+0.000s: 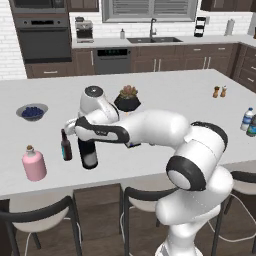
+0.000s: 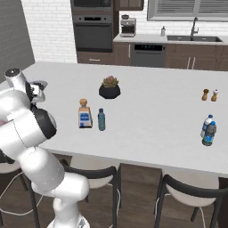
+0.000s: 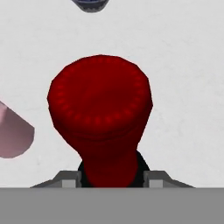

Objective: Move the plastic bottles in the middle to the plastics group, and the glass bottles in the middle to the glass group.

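No readable text, square bottle's blue-white label (image 2: pixel 84 117) too small to read, water bottle label (image 2: pixel 206 127) likewise

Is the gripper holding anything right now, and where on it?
Yes: the gripper is shut on the wine bottle, gripping its red neck just below the top.

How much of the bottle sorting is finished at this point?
None placed yet. In hand: the gripper is shut on the wine bottle, beside the beer bottle and pink flask. Left: the square bottle and small teal bottle.
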### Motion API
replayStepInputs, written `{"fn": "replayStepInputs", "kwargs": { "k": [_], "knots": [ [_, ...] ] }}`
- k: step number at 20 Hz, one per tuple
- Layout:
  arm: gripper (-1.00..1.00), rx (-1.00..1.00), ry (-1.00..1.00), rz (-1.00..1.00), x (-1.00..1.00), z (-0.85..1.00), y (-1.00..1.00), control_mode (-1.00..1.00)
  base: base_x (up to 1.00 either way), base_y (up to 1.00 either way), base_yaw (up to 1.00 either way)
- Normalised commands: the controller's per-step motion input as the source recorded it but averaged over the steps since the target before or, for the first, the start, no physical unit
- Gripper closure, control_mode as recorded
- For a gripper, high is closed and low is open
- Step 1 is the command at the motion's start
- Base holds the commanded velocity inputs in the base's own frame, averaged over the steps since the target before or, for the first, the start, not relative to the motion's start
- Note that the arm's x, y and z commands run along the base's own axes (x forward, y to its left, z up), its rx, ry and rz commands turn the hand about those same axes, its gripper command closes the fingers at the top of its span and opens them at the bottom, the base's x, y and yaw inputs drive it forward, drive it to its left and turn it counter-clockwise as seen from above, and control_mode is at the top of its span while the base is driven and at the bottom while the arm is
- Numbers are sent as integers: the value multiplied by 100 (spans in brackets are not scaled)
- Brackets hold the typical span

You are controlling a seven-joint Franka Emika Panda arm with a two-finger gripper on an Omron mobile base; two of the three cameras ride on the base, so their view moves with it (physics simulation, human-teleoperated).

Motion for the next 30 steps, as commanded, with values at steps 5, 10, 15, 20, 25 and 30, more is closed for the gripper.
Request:
{"fn": "replayStepInputs", "kwargs": {
  "k": [5, 10, 15, 20, 25, 30],
  "knots": [
    [100, 0, -1, 0, 55, -8, 11, -100, 0, 0, 0],
    [100, 0, 2, 5, 3, -6, 16, -100, 0, 0, 0],
    [100, 0, 4, 13, 0, 0, 29, -100, 0, 0, 0],
    [100, 0, 3, 12, 0, -5, 31, -100, 0, 0, 0],
    [100, 0, 2, 10, -12, -7, 39, -100, 0, 0, 0],
    [100, 0, 0, 10, -26, 0, 26, -100, 0, 0, 0]
  ]
}}
